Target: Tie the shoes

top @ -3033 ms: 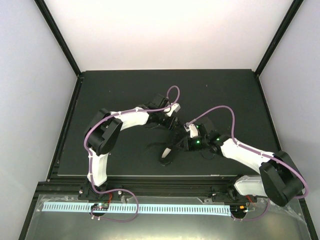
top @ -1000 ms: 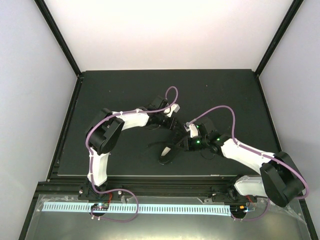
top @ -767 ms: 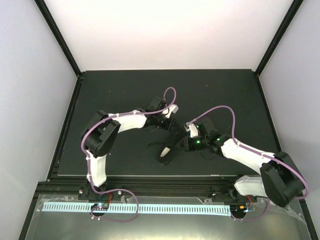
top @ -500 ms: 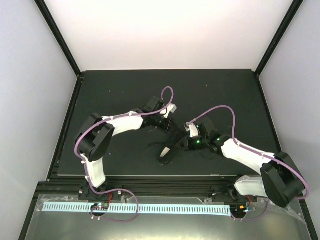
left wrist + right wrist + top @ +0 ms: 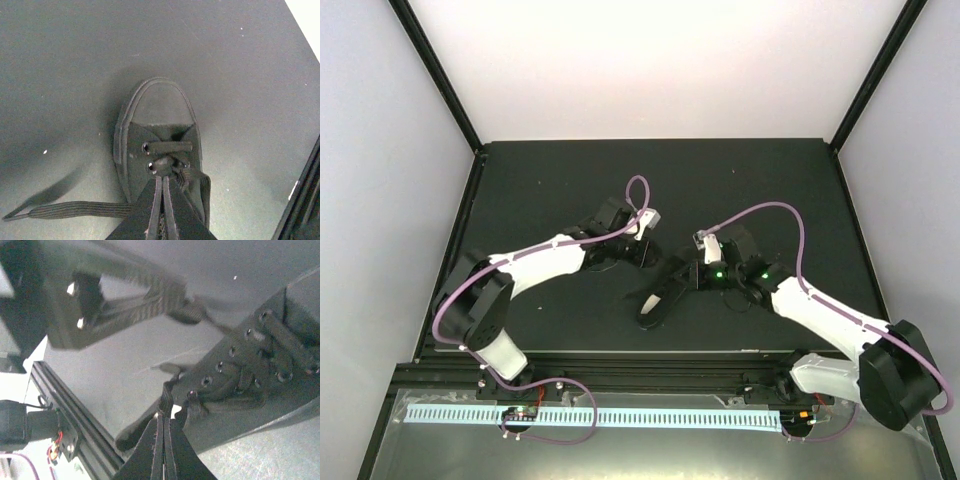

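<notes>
The small black shoe [image 5: 657, 302] lies on the dark mat between the two arms. In the left wrist view its toe [image 5: 159, 107] points away from me. My left gripper [image 5: 164, 179] is shut on a thin black lace just behind the lowest eyelets. A loose lace [image 5: 70, 210] trails off to the left. In the right wrist view my right gripper [image 5: 163, 416] is shut on another lace beside the shoe's eyelet row [image 5: 250, 370]. The left gripper [image 5: 80, 300] shows there, with a taut lace [image 5: 150, 295] running from it. From above, the left gripper [image 5: 648, 257] and right gripper [image 5: 686, 283] flank the shoe.
The black mat [image 5: 540, 180] ends at a metal rail [image 5: 620, 372] along the near edge, also seen as the rail [image 5: 75, 410] close to the right gripper. Black frame posts [image 5: 440, 80] and pale walls stand at the sides.
The left gripper has closed on a lace. The left arm has stretched out low and swung left, drawing the lace tight. The right arm has shifted slightly right, still shut.
</notes>
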Robot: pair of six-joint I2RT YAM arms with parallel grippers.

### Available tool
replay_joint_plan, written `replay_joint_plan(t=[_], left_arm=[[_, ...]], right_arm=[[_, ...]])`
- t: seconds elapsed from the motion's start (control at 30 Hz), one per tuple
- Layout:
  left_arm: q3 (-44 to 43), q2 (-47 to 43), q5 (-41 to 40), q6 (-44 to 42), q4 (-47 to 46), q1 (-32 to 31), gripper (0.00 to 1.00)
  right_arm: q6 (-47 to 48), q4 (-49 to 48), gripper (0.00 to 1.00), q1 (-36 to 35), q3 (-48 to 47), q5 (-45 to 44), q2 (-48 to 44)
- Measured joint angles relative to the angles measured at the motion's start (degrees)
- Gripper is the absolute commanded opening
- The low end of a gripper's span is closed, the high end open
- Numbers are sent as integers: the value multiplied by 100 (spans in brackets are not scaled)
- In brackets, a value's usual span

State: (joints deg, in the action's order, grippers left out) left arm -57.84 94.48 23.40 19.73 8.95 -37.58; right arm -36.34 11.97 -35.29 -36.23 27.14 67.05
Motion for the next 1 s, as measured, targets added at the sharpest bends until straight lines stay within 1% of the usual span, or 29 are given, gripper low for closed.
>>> replay_joint_plan(t=[0.17,0.37,0.57,0.73,0.87,1.0], left_arm=[[415,-599,-111,-4,4,2,2],[922,-1296,-225,0,92,2,2],[1314,-2173,-240,208,457,-7,2],[1692,-2975,-214,745,807,-168,1],[1908,-3473,-26,1346,879,-533,2],[1947,-3644,177,1961,678,-1012,2]], right_arm=[[-24,98,2,0,-297,-271,96],[-50,125,2,0,-437,-391,365],[-63,138,2,0,-566,-411,577],[-15,157,2,0,-745,-409,643],[20,151,2,0,-837,-400,721],[44,153,2,0,-866,-369,844]])
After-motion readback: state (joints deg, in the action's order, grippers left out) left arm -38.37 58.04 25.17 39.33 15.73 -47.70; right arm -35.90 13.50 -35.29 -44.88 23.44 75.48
